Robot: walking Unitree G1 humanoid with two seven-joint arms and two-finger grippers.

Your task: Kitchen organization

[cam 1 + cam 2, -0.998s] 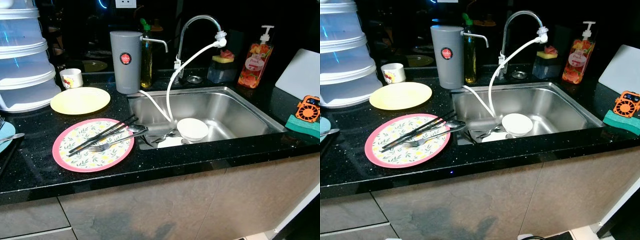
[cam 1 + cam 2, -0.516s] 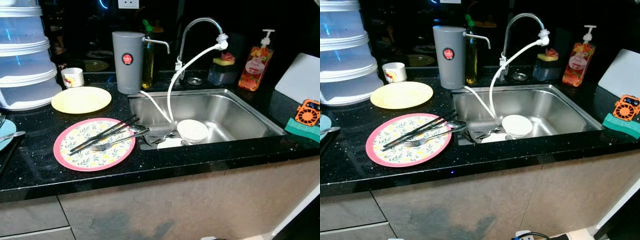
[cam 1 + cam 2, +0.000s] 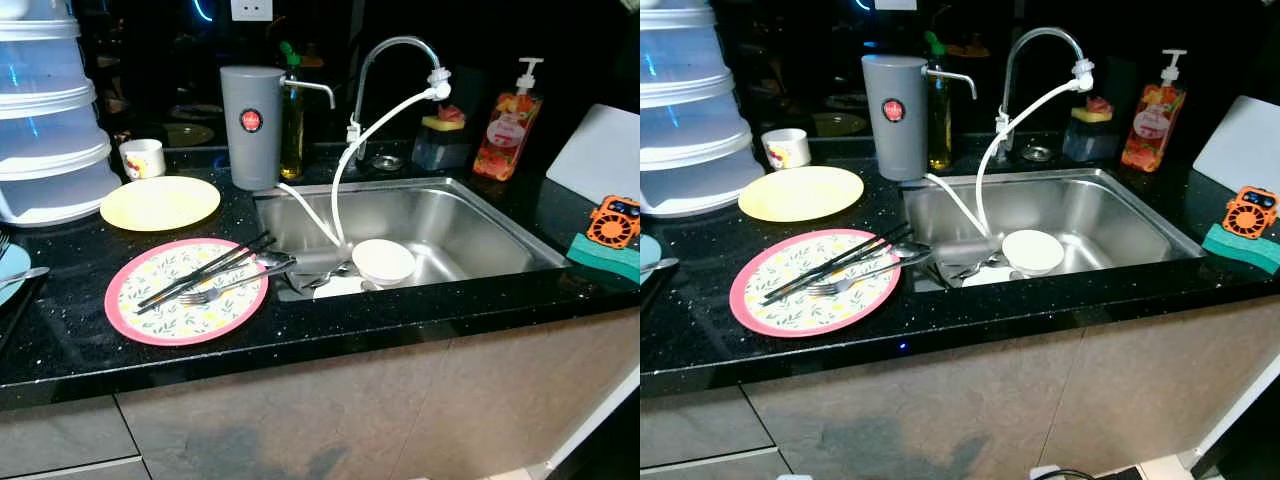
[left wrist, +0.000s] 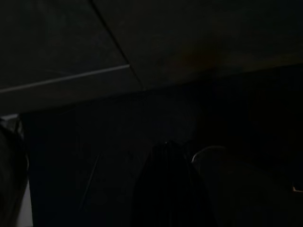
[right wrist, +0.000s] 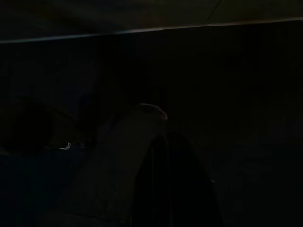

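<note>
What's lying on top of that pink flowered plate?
On the pink plate lie black chopsticks and a fork, with a spoon at its sink-side edge. The pattern beneath them is still mostly visible.

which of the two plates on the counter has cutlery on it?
The pink-rimmed floral plate, nearer the counter's front edge; black chopsticks and a fork lie across it. The plain yellow plate behind it is bare.

pink plate (image 3: 186, 304) on counter | fork (image 3: 225, 288) + chopsticks (image 3: 205, 269) on it

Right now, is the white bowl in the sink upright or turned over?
Upright: the white bowl shows its open rim and hollow inside, sitting in the sink beside the cutlery.
</note>
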